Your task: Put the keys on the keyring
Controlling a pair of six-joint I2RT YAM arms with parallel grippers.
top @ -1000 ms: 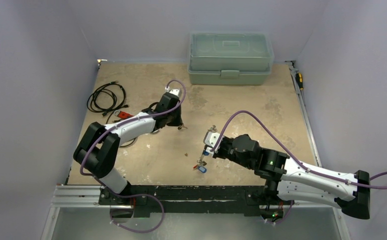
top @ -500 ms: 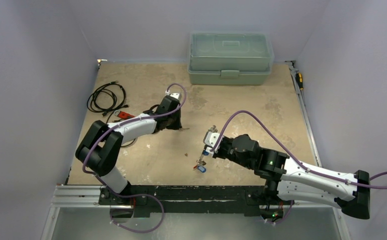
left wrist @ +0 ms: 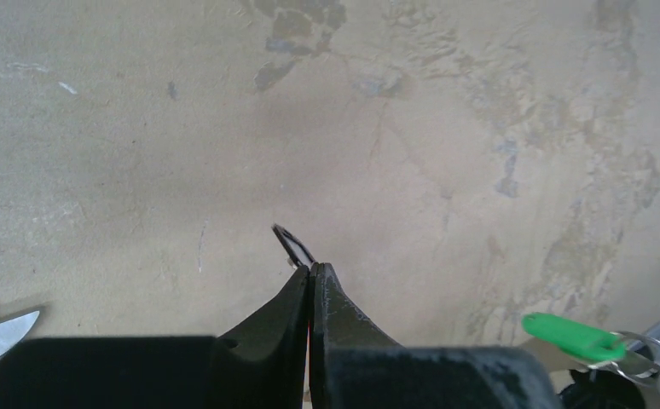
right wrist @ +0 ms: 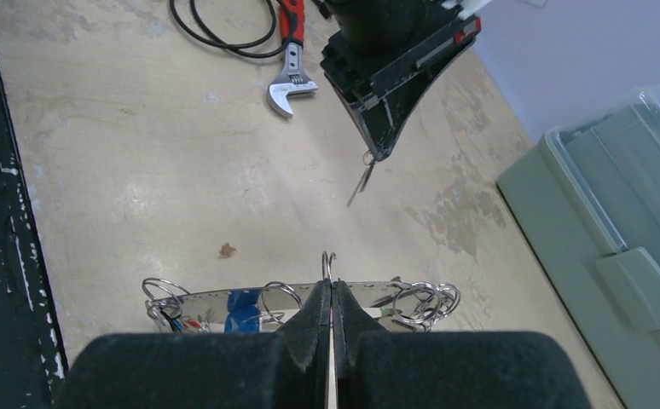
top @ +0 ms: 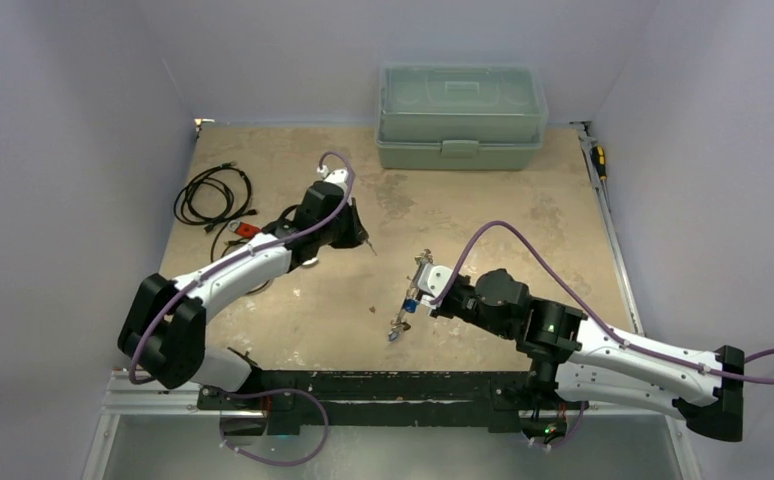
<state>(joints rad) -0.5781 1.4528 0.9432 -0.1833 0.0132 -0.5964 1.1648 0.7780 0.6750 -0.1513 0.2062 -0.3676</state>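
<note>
Two claws shut | your left claw [left wrist: 309, 271] pinches a key [right wrist: 361, 181] | your right claw [right wrist: 331, 285] pinches the keyring [right wrist: 327, 259], nearer you than the green box [top: 461, 115]

2 arms [top: 243, 265] [top: 613, 365], 1 green box [top: 461, 115], 1 black cable [top: 213, 195], 1 wrench [right wrist: 291, 81]

The left pincer [top: 363, 240] has risen.

The surface [top: 483, 250] has a matt, rough, blotched tan finish. The keys [right wrist: 241, 302] are glossy bright metal, some with blue plastic heads; the keyring [right wrist: 328, 259] is thin bare metal wire. The left gripper [left wrist: 310, 270] and right gripper [right wrist: 330, 288] have matt black plastic fingers. The wrench [right wrist: 291, 85] beyond the keys shows polished metal.
</note>
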